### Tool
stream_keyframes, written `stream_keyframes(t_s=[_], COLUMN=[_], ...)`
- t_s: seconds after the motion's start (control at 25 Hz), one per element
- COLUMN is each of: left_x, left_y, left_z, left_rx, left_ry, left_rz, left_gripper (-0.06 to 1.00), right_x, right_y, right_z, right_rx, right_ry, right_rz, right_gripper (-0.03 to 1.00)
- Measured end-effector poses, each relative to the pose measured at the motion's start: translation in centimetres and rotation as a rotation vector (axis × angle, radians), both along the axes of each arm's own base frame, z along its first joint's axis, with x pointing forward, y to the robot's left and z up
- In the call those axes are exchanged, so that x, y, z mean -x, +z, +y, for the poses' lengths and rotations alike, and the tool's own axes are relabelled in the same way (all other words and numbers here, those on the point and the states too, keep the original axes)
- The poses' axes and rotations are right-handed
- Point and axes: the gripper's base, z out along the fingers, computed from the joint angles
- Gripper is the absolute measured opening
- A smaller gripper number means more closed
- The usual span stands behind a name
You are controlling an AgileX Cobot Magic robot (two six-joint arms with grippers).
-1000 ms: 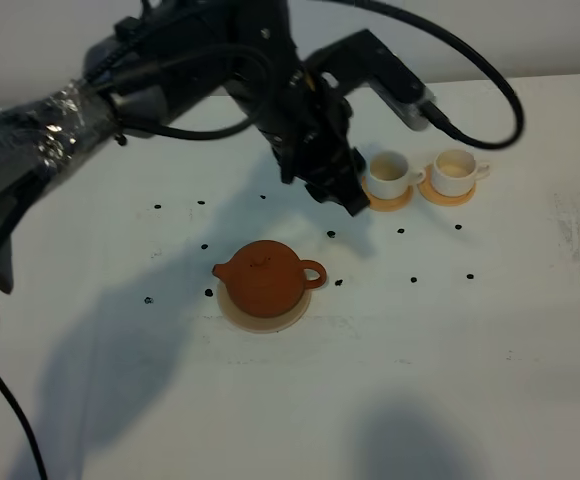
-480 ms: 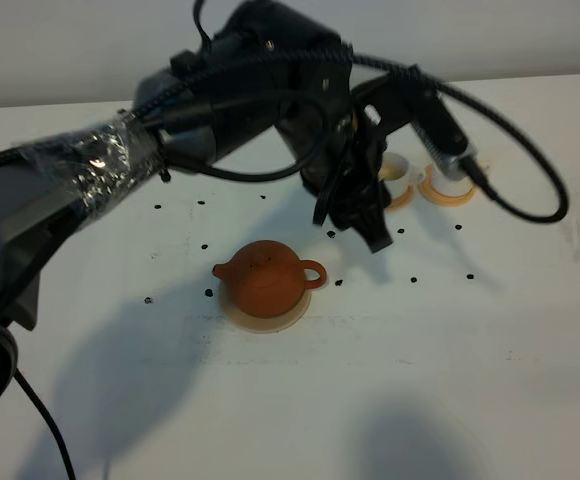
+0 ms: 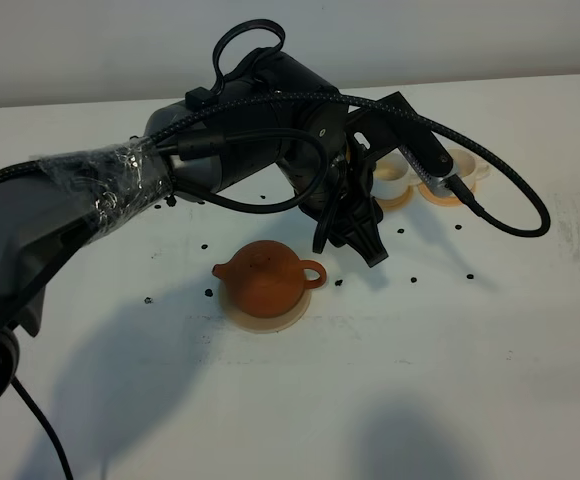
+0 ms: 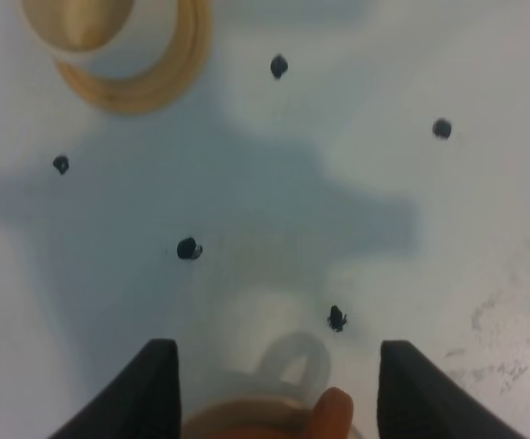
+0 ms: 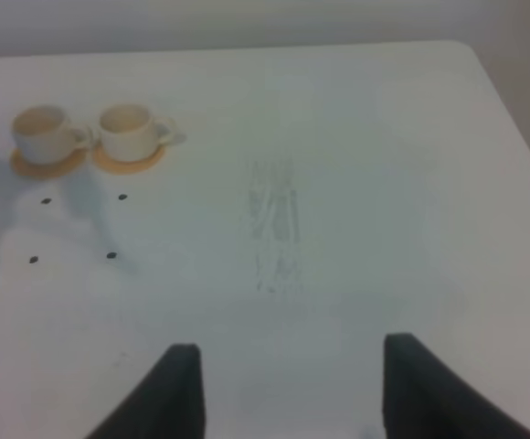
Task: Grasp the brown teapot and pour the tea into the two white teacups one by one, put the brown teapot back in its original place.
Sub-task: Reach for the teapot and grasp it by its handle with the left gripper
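- The brown teapot sits on its pale tan disc near the middle of the white table. Its long axis runs across the high view, with the short spout aimed at that view's left and the loop handle at its right, towards the left gripper.
- The left gripper hangs just beside the handle without touching it, fingers spread wide. In its wrist view, the two dark fingers frame a blurred sliver of the pot's brown clay.
- The right gripper is also spread apart, with nothing between its fingers. It looks across bare tabletop towards the two white teacups in the distance.
- Compared with half a second ago, the left gripper has dropped lower and swung in closer to the teapot's handle. The pot has not shifted on its disc.
- A second ago both cups stood in plain sight in the high view. The arm now covers part of the nearer one, and the farther one shows only in part.
- The pot is squat, round, matte reddish-brown clay with a small-knobbed lid.
- The cups are white with cream insides, each on a flat, round orange coaster.
- Crinkled clear film wraps the left arm, and a braided black cable loops from its wrist.
- Small black dots speckle the table.
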Motion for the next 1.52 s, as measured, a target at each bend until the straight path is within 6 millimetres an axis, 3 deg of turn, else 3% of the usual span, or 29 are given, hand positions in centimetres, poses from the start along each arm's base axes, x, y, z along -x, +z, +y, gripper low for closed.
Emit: stream_keyframes(t_s=[0.36,0.6,1.04,1.52], left_x=[1.8,1.7,1.9,2.3], left_y=[-1.2,-0.8,-2.7,-3.2], left_z=[2.3,4.0,4.0,4.9], left_rx=[0.035,0.093,0.081,-0.091], left_ry=[-0.044,-0.012,-0.002,-0.245], left_rz=[-0.033,-0.069,0.019,0.026], left_gripper=[0.49,0.49,0.49,0.49], right_x=[0.0,0.0,0.0,0.0], right_y=[0.0,0.0,0.0,0.0], right_z=[0.0,0.0,0.0,0.0], right_rx=[0.0,0.0,0.0,0.0], right_ry=[0.0,0.0,0.0,0.0], right_rz=[0.0,0.0,0.0,0.0], right_gripper=[0.43,0.43,0.43,0.43])
